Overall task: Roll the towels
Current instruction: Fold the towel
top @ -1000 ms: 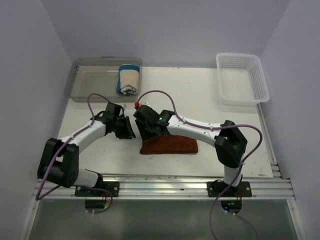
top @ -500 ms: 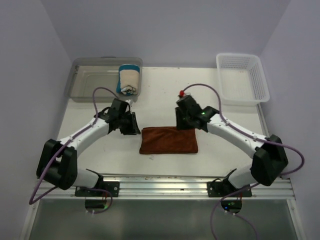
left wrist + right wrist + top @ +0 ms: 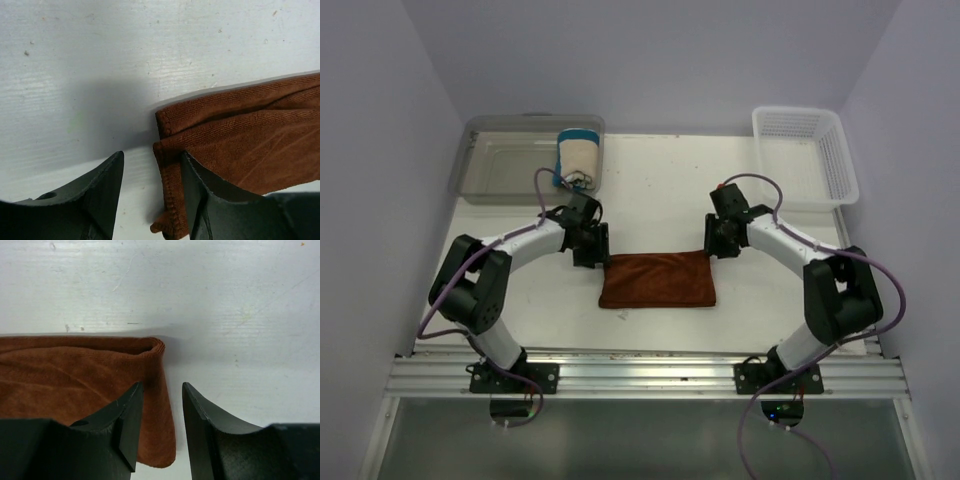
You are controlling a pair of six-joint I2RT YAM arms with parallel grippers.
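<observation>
My left gripper (image 3: 150,200): jaws spread, nothing pinched. The rust-brown towel (image 3: 240,135) lies flat on the table (image 3: 100,60). One far corner sits just ahead of the finger on the towel side, with the hem partly in the gap. Two layers show at that corner, so I take it to be folded over.

My right gripper (image 3: 159,430): jaws also apart, empty. The towel's other far corner sits just ahead of the gap, and its side hem runs down between the fingers.

Handling, my guess: light, limp, ribbed cloth, grippy rather than slick, nothing to break. It will sag when lifted and may bunch if dragged. Take both far corners, pinching through both layers close to the hem, so the edge comes up evenly for the roll.

The cream towel (image 3: 578,160) is well beyond the left gripper, in the clear bin (image 3: 500,170), and looks rolled already.
</observation>
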